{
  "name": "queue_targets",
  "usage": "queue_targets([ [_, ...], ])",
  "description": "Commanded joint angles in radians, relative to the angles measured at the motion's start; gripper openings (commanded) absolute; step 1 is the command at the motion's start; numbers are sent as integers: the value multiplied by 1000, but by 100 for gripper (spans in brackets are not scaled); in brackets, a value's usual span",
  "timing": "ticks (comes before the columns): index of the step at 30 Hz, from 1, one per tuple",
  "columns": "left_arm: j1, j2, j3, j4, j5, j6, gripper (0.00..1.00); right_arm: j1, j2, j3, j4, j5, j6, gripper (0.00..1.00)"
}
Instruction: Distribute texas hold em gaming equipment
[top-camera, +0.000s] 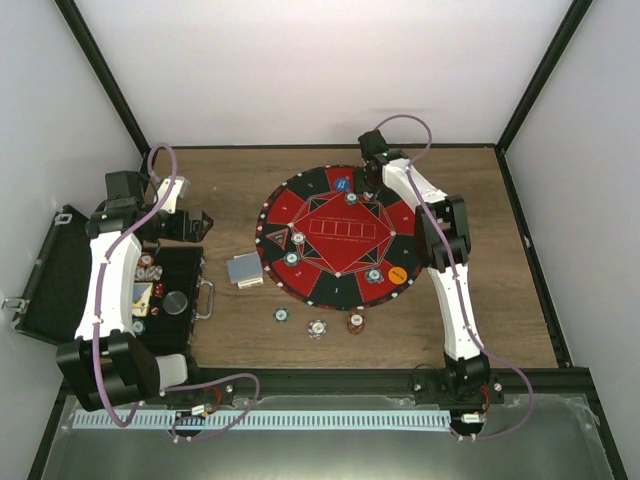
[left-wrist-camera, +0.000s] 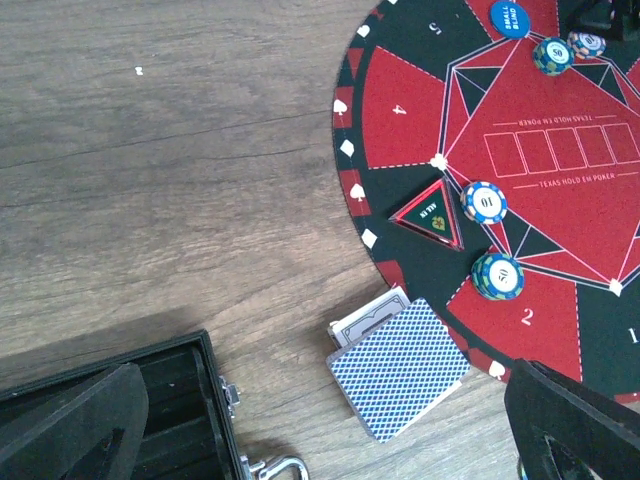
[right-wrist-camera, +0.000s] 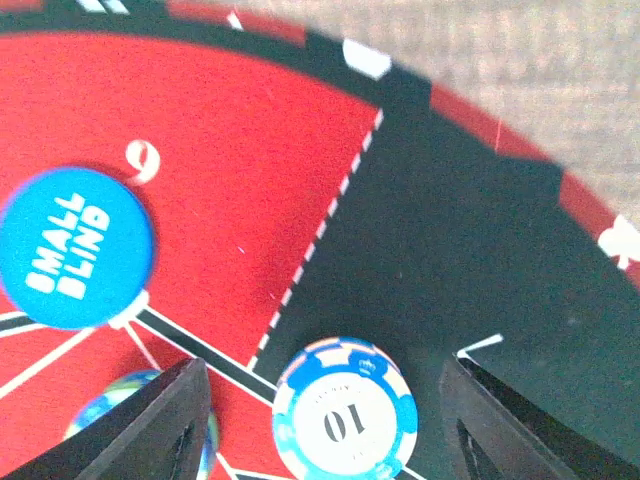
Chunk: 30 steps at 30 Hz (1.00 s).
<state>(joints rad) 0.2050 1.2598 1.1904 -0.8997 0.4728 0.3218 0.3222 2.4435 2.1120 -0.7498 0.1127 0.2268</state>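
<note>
Right gripper (right-wrist-camera: 325, 400): fingers spread, standing either side of a blue-and-white chip (right-wrist-camera: 345, 412) marked "10" at lower centre of the right wrist view, clear of both. The blue disc (right-wrist-camera: 76, 247) at left reads "SMALL BLIND".

Left gripper (left-wrist-camera: 325, 425): fingers wide apart, holding nothing. A blue-backed card deck (left-wrist-camera: 400, 368) lies at bottom centre of the left wrist view, at the edge of the mat (left-wrist-camera: 410, 120) printed "TEXAS HOLD EM POKER".

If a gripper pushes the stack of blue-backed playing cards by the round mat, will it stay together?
Probably not: the stack of blue-backed playing cards shows one card askew, so it looks loose and would likely fan out. Lying flat on the wooden table, its thin cards probably resist pinching singly.
</note>
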Motion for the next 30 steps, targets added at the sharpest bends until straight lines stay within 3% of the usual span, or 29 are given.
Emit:
queue_targets([
  [1, 7, -13, -8, 12, 19, 2, 100, -6, -58, 89, -43, 3, 8, 67],
  [6, 7, -22, -4, 8, 30, -5, 100, 0, -161, 66, -70, -8, 25, 67],
  [10, 7, -27, 8, 2, 34, -6, 100, 66, -355, -168, -17, -12, 24, 69],
  [16, 6, -48, 1, -2, 43, -5, 100, 323, -657, -626, 114, 36, 35, 80],
  [20, 6, -59, 2, -13, 45, -1, 100, 513, -773, -835, 122, 38, 97, 85],
  [25, 6, -69, 6, -20, 40, 1, 100, 709, -838, -997, 121, 14, 186, 90],
  [30, 6, -69, 15, -24, 43, -7, 100, 792, -850, -1067, 120, -15, 236, 91],
])
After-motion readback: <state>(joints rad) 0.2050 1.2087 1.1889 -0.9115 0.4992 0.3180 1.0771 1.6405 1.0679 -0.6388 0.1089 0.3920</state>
